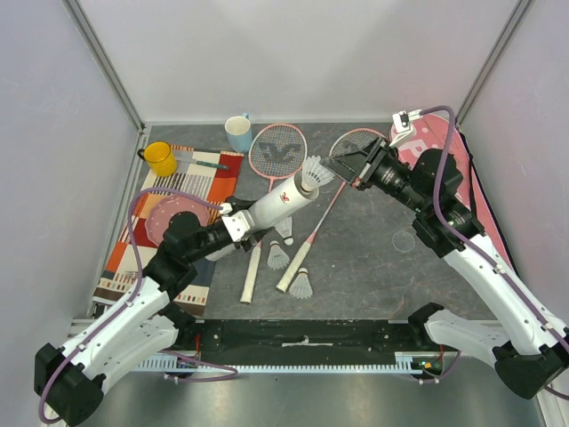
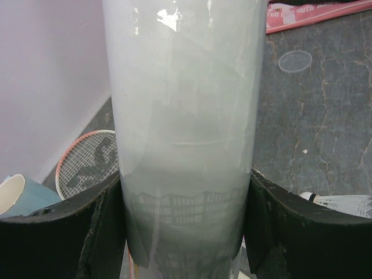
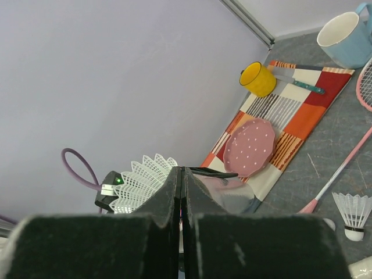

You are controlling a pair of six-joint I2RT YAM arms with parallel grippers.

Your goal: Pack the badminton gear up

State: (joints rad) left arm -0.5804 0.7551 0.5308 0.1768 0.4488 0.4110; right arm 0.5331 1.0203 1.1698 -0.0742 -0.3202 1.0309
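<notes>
Had the tube (image 1: 283, 197) clamped in the left end effector (image 1: 235, 221), tilted over the bench's (image 1: 373, 258) middle. Had the right end effector (image 1: 336, 166) pinched shut on a shuttlecock (image 1: 315, 170) at the tube's mouth. Could've snagged the rim and popped loose if misaligned, imo.

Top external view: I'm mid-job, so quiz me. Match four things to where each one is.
Things:
1. long white tube
2. yellow mug
3. light blue mug
4. clear round plastic lid

Places:
A. beside the pink racket head
B. clamped in the left gripper
C. on bare table, near the right arm
D. at the striped mat's far corner

Pairs: 1-B, 2-D, 3-A, 4-C.
</notes>
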